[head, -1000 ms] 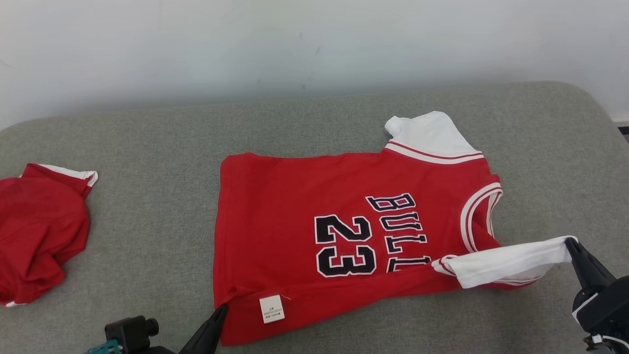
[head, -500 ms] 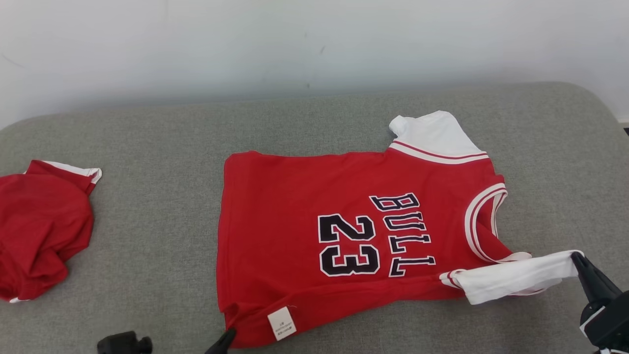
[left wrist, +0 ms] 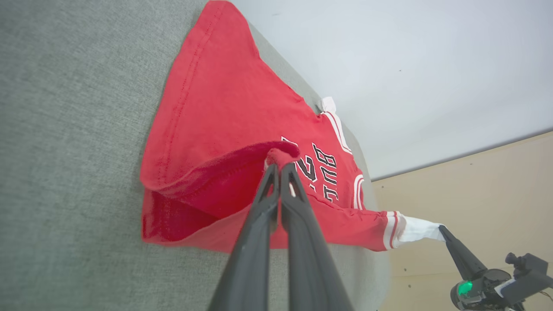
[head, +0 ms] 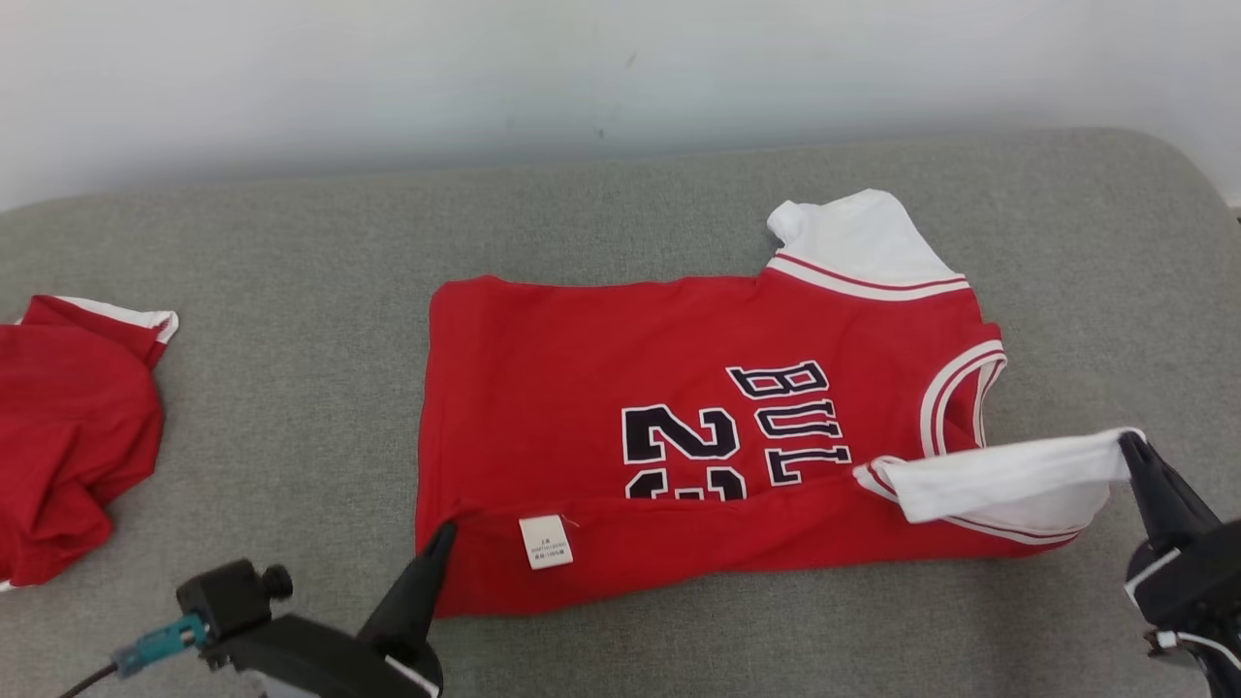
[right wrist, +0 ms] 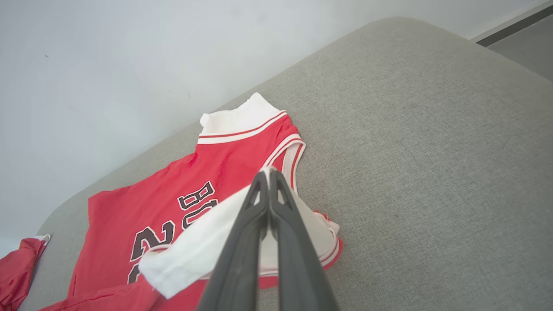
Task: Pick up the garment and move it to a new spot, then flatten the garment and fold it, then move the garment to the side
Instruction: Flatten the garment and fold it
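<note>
Folding looks underway: the left gripper (head: 444, 531) clamps the hem corner (left wrist: 283, 152) of the jersey (head: 582, 388), the right gripper (head: 1129, 444) its white sleeve (head: 999, 480). With both ends held, the near edge can lift evenly.

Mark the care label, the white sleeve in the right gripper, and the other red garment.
care label (head: 545, 541), head view: middle of the white tag.
white sleeve (head: 1008, 477), head view: its top face.
other red garment (head: 68, 436), head view: crumpled middle.
</note>
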Available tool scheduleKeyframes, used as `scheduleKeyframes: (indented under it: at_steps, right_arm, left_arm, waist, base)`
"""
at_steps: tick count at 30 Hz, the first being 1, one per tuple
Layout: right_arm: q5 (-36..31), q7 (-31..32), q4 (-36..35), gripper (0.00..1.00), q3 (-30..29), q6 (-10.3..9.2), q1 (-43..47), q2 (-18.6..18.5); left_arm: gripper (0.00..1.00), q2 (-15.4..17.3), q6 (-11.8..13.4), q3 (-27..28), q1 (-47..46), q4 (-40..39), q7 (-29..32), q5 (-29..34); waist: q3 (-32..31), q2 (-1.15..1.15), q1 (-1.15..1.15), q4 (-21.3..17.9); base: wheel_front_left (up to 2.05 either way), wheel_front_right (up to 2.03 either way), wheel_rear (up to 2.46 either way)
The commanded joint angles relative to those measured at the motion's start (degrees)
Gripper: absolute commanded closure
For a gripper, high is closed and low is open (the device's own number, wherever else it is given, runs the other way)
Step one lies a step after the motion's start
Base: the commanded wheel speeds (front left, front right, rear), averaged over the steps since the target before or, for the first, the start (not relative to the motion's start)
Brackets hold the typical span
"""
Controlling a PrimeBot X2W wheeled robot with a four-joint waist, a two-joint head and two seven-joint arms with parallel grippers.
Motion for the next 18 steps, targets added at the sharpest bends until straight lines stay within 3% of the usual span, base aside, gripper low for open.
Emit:
scheduleKeyframes:
  at_steps: [1, 18]
  right_arm:
    - [-0.1, -0.9, 1.1, 1.00, 1.1, -0.14, -1.8, -0.3]
    - [-1.9, -8.9, 12.4, 1.00, 8.9, -0.14, -12.0, -5.4]
  left_arm:
    - [1.00, -0.6, 0.5, -0.3, -2.5, 1.8, -0.7, 1.6]
    - [1.00, -3.8, 0.3, -0.6, -12.9, 15.4, -6.4, 8.1]
  waist:
    - [1.5, 0.00, 0.00, -0.7]
    - [7.0, 0.00, 0.00, 0.1]
  base:
    - [0.00, 0.00, 0.00]
    - [0.00, 0.00, 0.00]
